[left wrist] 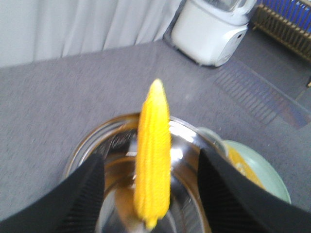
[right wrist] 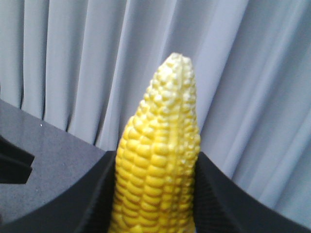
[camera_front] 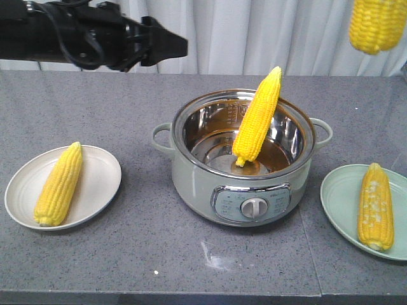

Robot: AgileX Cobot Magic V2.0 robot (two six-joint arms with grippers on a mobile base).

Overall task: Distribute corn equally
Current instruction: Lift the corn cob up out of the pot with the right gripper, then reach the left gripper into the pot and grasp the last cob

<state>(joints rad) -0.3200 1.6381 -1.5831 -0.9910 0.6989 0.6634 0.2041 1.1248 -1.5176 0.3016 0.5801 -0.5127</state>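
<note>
One corn cob leans upright inside the steel pot, tip against the far rim. Another cob lies on the white plate at left. A third lies on the green plate at right. My left gripper hovers high at the back left of the pot. In the left wrist view it is open, with the pot's cob seen below between the fingers. My right gripper is shut on a fourth cob, which shows at the top right of the front view.
The pot has side handles and a control knob on its front. It stands mid-table between the two plates. Curtains hang behind the grey table. A white appliance stands on the table at the far right.
</note>
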